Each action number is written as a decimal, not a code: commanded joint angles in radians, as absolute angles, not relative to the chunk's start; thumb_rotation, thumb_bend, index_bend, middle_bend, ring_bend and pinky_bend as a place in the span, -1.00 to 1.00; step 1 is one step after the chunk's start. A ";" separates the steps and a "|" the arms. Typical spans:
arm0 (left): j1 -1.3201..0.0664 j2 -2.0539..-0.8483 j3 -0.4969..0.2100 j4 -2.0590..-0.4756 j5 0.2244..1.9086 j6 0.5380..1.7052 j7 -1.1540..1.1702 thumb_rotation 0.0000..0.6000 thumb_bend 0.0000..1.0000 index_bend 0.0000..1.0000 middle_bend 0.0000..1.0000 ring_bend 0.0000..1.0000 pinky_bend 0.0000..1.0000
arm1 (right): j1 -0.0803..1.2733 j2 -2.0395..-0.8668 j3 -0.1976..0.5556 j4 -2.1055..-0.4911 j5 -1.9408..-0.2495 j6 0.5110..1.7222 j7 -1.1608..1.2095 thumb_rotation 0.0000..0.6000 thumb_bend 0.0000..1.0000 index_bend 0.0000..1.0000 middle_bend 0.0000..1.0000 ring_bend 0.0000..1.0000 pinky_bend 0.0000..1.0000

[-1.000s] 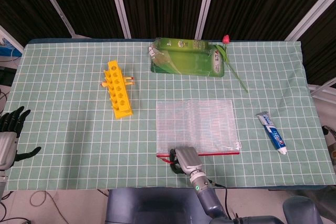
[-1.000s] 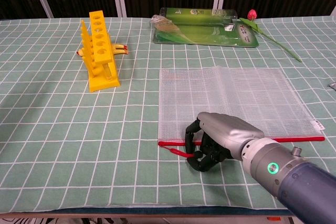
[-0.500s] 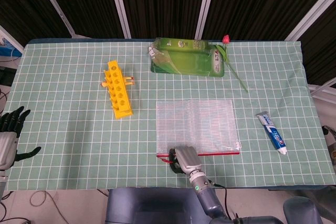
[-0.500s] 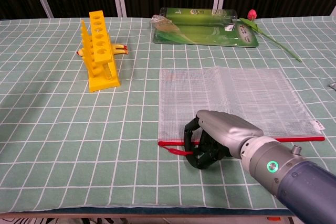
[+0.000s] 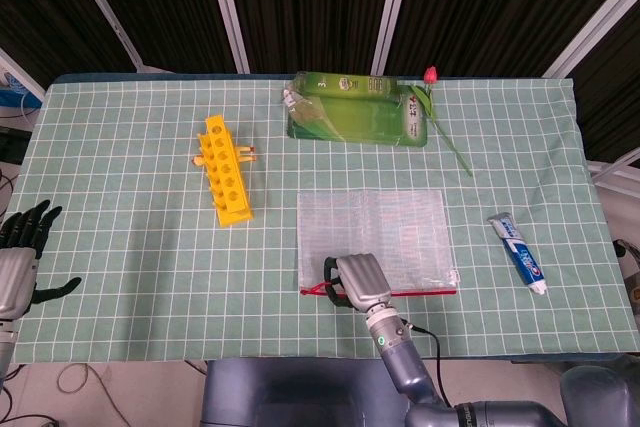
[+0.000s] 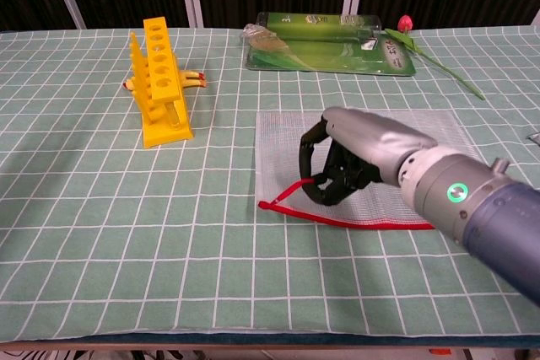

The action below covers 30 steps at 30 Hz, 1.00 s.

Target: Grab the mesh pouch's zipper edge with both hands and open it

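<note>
A clear mesh pouch (image 5: 390,232) (image 6: 278,145) lies flat at the table's middle. Its red zipper edge (image 5: 430,292) (image 6: 363,222) runs along the near side. My right hand (image 5: 358,280) (image 6: 354,162) hovers over the pouch's near left part, fingers curled around the red pull loop, which it holds lifted off the cloth. The left end of the zipper edge is lifted off the table. My left hand (image 5: 20,257) hangs over the table's left edge, fingers spread, holding nothing; only the head view shows it.
A yellow tube rack (image 5: 226,169) (image 6: 158,82) stands left of the pouch. A green package (image 5: 355,107) (image 6: 329,42) and a red-headed flower (image 5: 431,75) (image 6: 406,22) lie at the back. A toothpaste tube (image 5: 518,252) lies to the right.
My right hand has risen and moved farther from the table's near edge, pulling the red zipper edge up and back with it. The left hand has stayed put.
</note>
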<state>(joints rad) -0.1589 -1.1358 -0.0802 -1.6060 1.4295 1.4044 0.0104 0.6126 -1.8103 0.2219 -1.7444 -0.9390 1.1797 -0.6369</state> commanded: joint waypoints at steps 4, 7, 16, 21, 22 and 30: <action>-0.223 -1.120 -0.110 -1.664 1.454 1.358 0.062 1.00 -0.96 -1.00 -1.00 -1.00 -1.00 | 0.639 -1.734 0.296 -1.809 -0.931 1.200 -0.659 1.00 0.29 0.29 1.00 1.00 0.97; -0.267 -1.107 -0.132 -1.709 1.450 1.314 0.103 1.00 -0.94 -1.00 -1.00 -1.00 -1.00 | 0.647 -1.695 0.319 -1.843 -0.916 1.196 -0.663 1.00 0.29 0.30 1.00 1.00 0.97; -0.482 -1.116 -0.241 -1.845 1.410 1.115 0.215 1.00 -0.78 -0.84 -1.00 -1.00 -1.00 | 0.673 -1.606 0.364 -1.930 -0.890 1.198 -0.660 1.00 0.29 0.30 1.00 1.00 0.97; -0.592 -1.131 -0.285 -1.884 1.344 0.995 0.245 1.00 -0.73 -0.68 -1.00 -1.00 -1.00 | 0.685 -1.582 0.369 -1.959 -0.881 1.205 -0.654 1.00 0.29 0.30 1.00 1.00 0.97; -0.620 -1.135 -0.296 -1.885 1.320 0.963 0.253 1.00 -0.71 -0.63 -1.00 -1.00 -1.00 | 0.687 -1.578 0.368 -1.966 -0.878 1.207 -0.653 1.00 0.29 0.30 1.00 1.00 0.97; -0.785 -1.199 -0.318 -1.861 1.171 0.825 0.339 1.00 -0.66 -0.39 -1.00 -1.00 -1.00 | 0.708 -1.556 0.358 -2.004 -0.859 1.232 -0.657 1.00 0.29 0.31 1.00 1.00 0.97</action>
<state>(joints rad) -0.7448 -1.1722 -0.3099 -1.8700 1.2094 0.8593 0.3080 0.7062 -1.5573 0.3591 -2.0020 -0.8600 1.2302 -0.6566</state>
